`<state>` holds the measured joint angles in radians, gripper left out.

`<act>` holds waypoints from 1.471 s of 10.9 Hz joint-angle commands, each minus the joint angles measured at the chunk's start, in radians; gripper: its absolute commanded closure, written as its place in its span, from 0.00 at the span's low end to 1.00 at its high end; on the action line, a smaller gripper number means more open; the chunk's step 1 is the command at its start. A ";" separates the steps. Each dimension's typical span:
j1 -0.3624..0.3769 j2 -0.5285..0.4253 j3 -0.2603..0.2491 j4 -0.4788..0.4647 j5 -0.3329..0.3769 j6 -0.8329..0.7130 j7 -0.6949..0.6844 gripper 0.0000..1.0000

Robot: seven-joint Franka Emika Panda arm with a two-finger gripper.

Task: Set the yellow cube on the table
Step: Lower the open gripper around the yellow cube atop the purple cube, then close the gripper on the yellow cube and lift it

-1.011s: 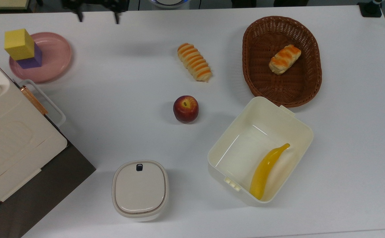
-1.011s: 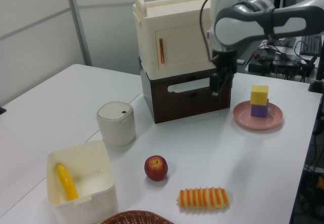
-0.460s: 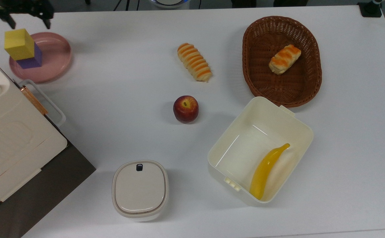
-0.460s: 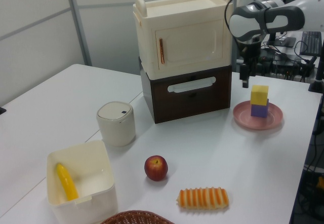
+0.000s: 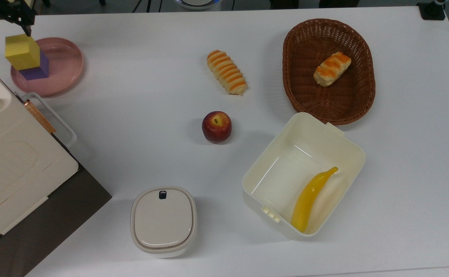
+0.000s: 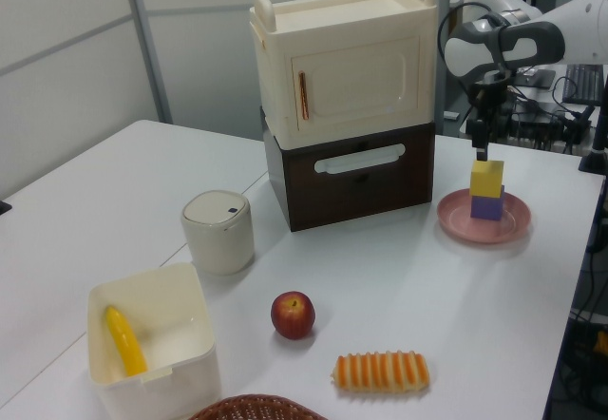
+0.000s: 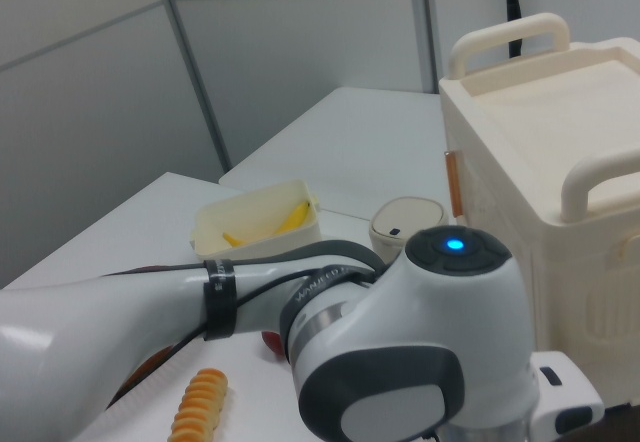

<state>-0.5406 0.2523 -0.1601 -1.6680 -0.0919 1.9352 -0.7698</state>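
On the white bench (image 5: 139, 96), the yellow cube (image 5: 22, 51) at ten o'clock looks light, rigid; the spread-fingered end effector (image 5: 3, 27) should pinch opposite flat sides.

Matte yellow cube (image 5: 22, 51); smooth white table (image 5: 151, 100); woven wicker basket (image 5: 328, 71).

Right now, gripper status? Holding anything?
Gripper: open, holding nothing. It hangs above the yellow cube, which sits on the purple cube in the pink plate.
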 commanded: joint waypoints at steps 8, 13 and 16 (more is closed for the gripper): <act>-0.004 0.094 0.004 -0.004 -0.012 0.037 -0.054 0.43; 0.008 0.070 0.014 0.005 -0.012 0.022 -0.046 0.64; 0.010 0.045 0.053 0.011 -0.012 -0.019 -0.031 0.64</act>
<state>-0.5389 0.3426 -0.1344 -1.6494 -0.0925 1.9538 -0.8065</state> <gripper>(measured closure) 0.436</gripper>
